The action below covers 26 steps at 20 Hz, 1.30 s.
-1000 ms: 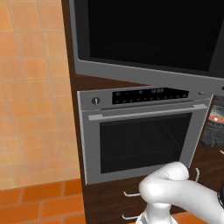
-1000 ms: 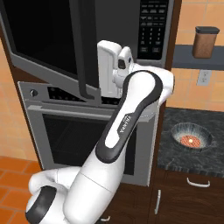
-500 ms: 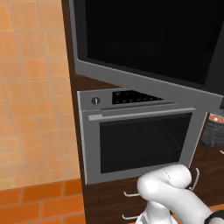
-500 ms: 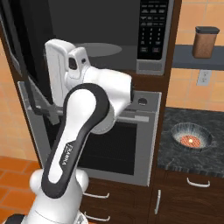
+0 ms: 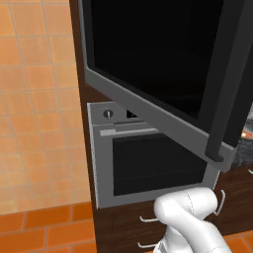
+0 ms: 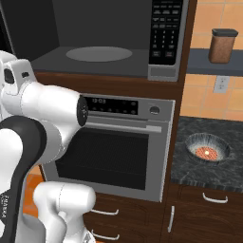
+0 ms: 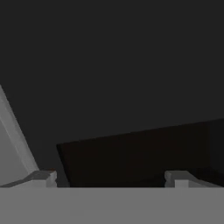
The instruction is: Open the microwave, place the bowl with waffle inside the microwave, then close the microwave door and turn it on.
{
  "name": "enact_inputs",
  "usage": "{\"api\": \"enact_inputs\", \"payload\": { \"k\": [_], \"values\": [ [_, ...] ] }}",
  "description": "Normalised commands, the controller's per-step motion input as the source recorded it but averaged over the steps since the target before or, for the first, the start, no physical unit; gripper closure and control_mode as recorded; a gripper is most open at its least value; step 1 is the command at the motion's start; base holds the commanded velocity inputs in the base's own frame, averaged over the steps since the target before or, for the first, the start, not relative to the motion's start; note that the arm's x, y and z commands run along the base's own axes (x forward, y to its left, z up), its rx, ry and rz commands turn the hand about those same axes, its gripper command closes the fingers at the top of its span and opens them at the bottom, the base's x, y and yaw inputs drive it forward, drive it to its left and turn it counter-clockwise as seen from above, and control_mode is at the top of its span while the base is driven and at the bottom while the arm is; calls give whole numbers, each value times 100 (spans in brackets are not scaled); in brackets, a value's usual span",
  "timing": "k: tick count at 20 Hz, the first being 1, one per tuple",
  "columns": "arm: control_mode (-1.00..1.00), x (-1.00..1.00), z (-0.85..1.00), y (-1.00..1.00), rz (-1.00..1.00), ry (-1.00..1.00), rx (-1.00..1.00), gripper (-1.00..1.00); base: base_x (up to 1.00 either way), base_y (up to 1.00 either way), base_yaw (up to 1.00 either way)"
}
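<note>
While the two small light grey fingertips (image 7: pixel 43 178) are seen spread apart at the bottom of the hand view with nothing between them, the gripper (image 7: pixel 109 179) is judged released, facing dark surfaces. In the left base view, the wide black glass microwave door (image 5: pixel 163 74) with its dark vertical bar handle (image 5: pixel 232 84) is swung much farther outward than half a second ago. The grey cavity of the large built-in microwave (image 6: pixel 102 57) is now exposed at the upper left of the right base view, so opening is judged nearly done. The grey bowl with waffle (image 6: pixel 207 147) is left on the dark counter at the right, and must be fetched next.
</note>
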Motion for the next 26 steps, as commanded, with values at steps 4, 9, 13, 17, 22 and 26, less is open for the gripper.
{"api": "enact_inputs", "payload": {
  "k": [4, 9, 13, 17, 22, 26],
  "values": [
    [-100, -64, 1, 100, 7, 8, 1, -100, 0, 0, 0],
    [-100, -56, 7, 87, 4, 3, 0, -100, 0, 0, 0],
    [-100, -60, 17, -30, 1, 0, -1, -100, 0, 0, 0],
    [-100, -40, 0, -100, 0, 3, 0, -100, 0, 0, 0],
    [-100, -3, -7, -100, 0, 9, -1, -100, 0, 0, 0],
    [-100, -4, -21, -100, -1, 7, -3, -100, 0, 0, 0]
  ]
}}
